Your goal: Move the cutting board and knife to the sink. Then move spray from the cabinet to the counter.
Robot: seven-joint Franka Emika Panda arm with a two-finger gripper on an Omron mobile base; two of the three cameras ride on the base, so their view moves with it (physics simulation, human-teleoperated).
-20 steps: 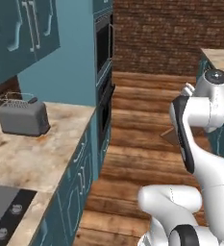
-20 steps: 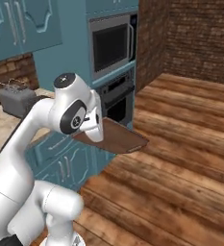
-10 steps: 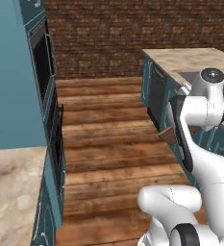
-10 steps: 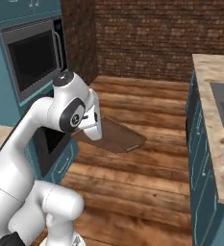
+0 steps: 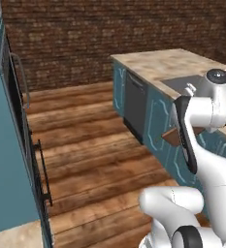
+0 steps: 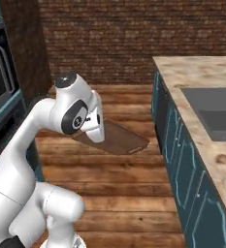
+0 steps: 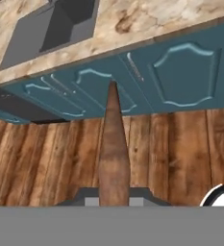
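My gripper [image 6: 93, 135] is shut on the cutting board [image 6: 117, 138], a dark brown wooden board held out flat above the wooden floor. In the hand view the cutting board [image 7: 113, 153] runs edge-on away from my gripper [image 7: 113, 196] toward teal cabinet fronts. A corner of the cutting board [image 5: 173, 137] shows behind the arm in the left base view. The grey sink [image 6: 215, 113] is set into the beige counter [image 6: 181, 73] on the right, a little way from the board. The sink [image 7: 59, 25] is at the top left of the hand view. The knife and the spray are out of view.
Teal base cabinets [image 6: 178, 145] and a dark dishwasher front [image 5: 134, 104] stand under the counter [image 5: 155, 63]. A tall teal oven unit [image 5: 13, 145] with bar handles lines the left. Wooden floor [image 5: 90, 145] lies between, with a brick wall [image 6: 104, 34] behind.
Both base views have swung round: the toaster counter and ovens slid off to the left, and the island with the sink came in. The cutting board stays in the shut gripper.
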